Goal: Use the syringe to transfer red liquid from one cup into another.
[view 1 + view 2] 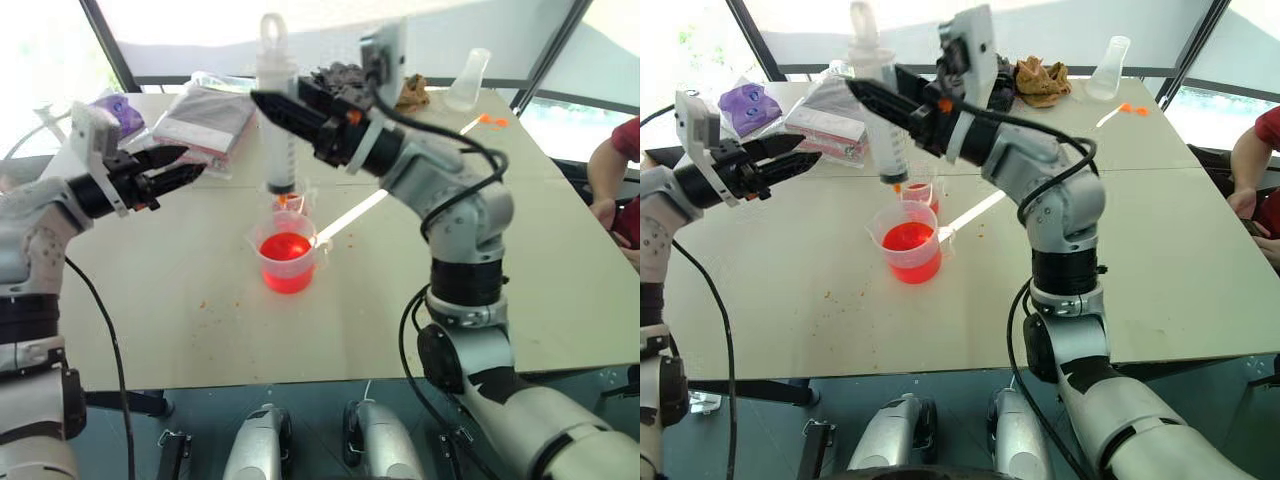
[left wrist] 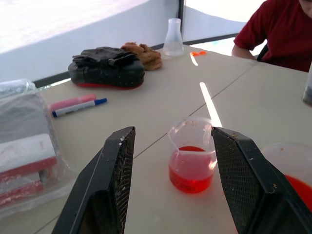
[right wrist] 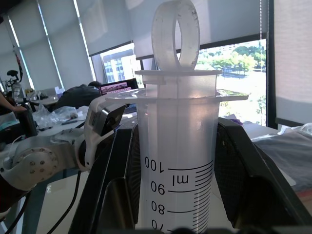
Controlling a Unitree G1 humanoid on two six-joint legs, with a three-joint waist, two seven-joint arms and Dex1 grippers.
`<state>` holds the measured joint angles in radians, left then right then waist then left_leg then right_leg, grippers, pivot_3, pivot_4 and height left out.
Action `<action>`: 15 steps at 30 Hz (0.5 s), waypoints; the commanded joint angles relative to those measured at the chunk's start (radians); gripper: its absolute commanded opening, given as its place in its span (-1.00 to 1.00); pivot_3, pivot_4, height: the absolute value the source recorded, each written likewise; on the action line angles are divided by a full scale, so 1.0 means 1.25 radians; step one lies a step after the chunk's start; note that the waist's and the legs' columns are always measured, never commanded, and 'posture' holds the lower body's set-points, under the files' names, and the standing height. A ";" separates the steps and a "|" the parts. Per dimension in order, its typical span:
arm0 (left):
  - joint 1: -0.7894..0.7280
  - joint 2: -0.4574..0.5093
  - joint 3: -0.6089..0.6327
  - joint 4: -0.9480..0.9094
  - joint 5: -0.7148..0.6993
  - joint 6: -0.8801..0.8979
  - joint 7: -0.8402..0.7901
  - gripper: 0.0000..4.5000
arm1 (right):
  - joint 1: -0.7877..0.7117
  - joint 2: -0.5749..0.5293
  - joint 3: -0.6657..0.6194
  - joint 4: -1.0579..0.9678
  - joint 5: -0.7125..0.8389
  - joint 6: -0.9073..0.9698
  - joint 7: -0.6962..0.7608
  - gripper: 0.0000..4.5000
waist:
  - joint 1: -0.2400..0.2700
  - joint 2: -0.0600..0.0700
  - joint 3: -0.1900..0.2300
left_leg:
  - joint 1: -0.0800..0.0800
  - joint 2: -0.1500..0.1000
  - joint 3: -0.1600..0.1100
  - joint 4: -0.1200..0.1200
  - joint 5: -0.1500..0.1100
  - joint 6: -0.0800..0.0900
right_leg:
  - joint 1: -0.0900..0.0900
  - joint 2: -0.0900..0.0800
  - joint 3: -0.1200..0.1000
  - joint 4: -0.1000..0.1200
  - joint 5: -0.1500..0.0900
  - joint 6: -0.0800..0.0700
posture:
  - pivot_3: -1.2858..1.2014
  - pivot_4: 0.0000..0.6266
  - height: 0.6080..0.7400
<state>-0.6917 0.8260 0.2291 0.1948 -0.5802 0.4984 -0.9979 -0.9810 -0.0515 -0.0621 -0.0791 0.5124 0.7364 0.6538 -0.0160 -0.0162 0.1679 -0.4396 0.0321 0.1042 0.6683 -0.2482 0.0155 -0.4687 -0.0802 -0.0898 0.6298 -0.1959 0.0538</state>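
Nearest me on the pale tabletop (image 1: 200, 330) sits the wide beaker (image 1: 288, 258) of red liquid (image 1: 286, 247), the smaller cup (image 2: 191, 161) just behind it. My right fingers (image 1: 275, 108) clamp the syringe (image 1: 277, 120) upright above the cups, while my left fingers (image 1: 180, 165) are spread, empty. Farther back lie a bagged packet (image 1: 205, 118), a flask (image 1: 467, 80) and bright windows (image 3: 234, 56).

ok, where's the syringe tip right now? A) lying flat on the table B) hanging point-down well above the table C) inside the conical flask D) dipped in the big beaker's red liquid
B: the right gripper holds the syringe upright, its orange tip well above the table, nearer me than the small cup.
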 commanded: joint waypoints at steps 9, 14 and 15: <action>-0.109 0.022 0.016 -0.089 -0.086 0.111 -0.052 0.15 | 0.143 -0.030 0.137 0.029 -0.090 -0.206 0.053 -0.33 | -0.004 0.000 0.000 | 0.001 0.000 0.000 0.000 0.000 0.000 | 0.000 0.000 0.001 0.000 0.000 0.000 | 0.03 -0.52 1.00; -0.098 0.028 -0.003 -0.115 -0.094 0.135 -0.093 0.15 | 0.155 -0.023 0.143 0.053 -0.097 -0.238 0.047 -0.33 | -0.003 0.000 0.000 | 0.004 0.000 0.000 0.000 0.000 -0.001 | 0.002 0.001 0.001 0.001 0.000 0.000 | 0.03 -0.52 1.00; -0.093 0.030 -0.005 -0.117 -0.094 0.137 -0.101 0.15 | 0.156 -0.022 0.142 0.055 -0.097 -0.240 0.044 -0.33 | -0.003 0.000 0.000 | 0.004 0.000 0.000 0.000 0.000 -0.001 | 0.003 0.001 0.001 0.001 0.000 0.000 | 0.03 -0.52 1.00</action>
<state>-0.8060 0.8416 0.2132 0.0796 -0.6828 0.6680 -1.1074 -0.7795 -0.0878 0.1151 0.0080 0.3860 0.4659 0.7119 -0.0199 -0.0166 0.1683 -0.4346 0.0327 0.1041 0.6682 -0.2476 0.0145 -0.4655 -0.0788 -0.0883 0.6307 -0.1961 0.0536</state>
